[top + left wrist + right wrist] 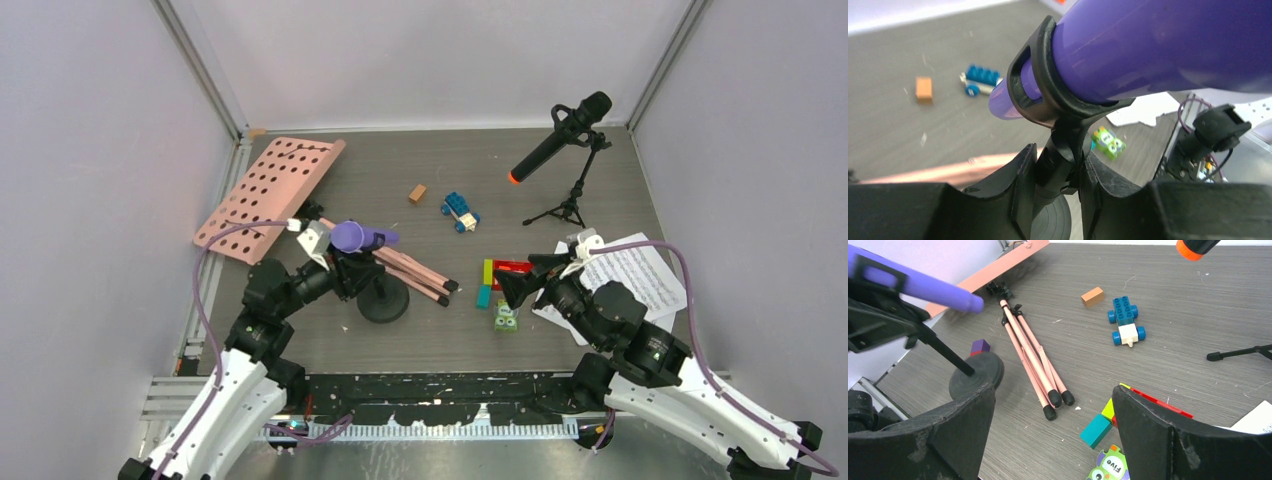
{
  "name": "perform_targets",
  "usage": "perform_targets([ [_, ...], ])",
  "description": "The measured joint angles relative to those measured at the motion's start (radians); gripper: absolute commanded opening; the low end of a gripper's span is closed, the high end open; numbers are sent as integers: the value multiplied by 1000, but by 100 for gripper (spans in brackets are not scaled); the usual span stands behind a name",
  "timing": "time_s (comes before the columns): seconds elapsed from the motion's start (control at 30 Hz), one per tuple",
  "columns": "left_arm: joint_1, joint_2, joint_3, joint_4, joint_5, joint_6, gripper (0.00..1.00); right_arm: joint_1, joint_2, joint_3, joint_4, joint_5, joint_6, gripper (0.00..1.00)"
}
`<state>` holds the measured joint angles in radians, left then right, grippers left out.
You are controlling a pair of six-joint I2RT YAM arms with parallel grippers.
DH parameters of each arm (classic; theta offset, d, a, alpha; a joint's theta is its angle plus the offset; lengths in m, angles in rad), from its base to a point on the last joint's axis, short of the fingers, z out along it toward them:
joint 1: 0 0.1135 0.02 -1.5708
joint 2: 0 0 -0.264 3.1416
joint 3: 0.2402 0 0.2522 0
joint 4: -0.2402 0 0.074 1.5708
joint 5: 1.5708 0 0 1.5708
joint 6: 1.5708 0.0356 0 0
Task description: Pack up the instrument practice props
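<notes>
Left gripper [1057,167] is part-closed and clamped on the thin black stem of the round-base stand [383,298], right under the clip. The purple microphone [358,237] sits in that clip, roughly level, handle pointing toward the middle of the table [520,160]. My read is that the stem grip pins the stand so the mic can be pulled from the clip without the whole thing tipping. It could also be for lifting both as one unit. The stem leans, and I can't tell if the base sits fully flat.

Right gripper [508,288] has its jaws wide with nothing between them. It hovers over the coloured bricks [495,280], facing the purple microphone, so it looks lined up as the pulling hand.

Other props:
- The pink music holder [272,195] lies at the far left by the wall. Its folded legs [415,270] run along the table, ending just beside the round base.
- The black microphone [560,140] (orange tip down) is clipped on the tripod stand [572,200] at the far right, well apart from both arms.
- The note sheets [645,280] lie on the table, partly under the right arm.

In the way:
- The legs lie between the two grippers, so a low reach across could snag them.
- The bricks and the green owl brick [505,320] sit right below the right gripper.
- The toy car [460,211] and brown brick [417,193] are further back, off the likely line.

No box or case shows in any view.
</notes>
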<state>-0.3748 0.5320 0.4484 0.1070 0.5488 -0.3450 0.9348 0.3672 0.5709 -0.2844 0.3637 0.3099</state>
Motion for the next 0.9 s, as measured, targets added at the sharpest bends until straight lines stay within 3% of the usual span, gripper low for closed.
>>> perform_targets([
  [0.3, -3, 130, -94, -23, 13, -11, 0, 0, 8, 0, 29, -11, -34, 98],
  [0.47, -19, 181, -99, 48, 30, -6, 0, 0, 9, 0, 46, -11, -49, 99],
  [0.7, -148, 274, -109, 176, 15, 92, 0, 0, 34, 0, 52, -19, -68, 99],
  [0.8, -210, 320, -109, 235, 8, 136, 5, 0, 37, 0, 56, -27, -74, 100],
  [0.9, -243, 343, -112, 274, -6, 155, 20, 0, 45, 0, 70, -40, -85, 99],
])
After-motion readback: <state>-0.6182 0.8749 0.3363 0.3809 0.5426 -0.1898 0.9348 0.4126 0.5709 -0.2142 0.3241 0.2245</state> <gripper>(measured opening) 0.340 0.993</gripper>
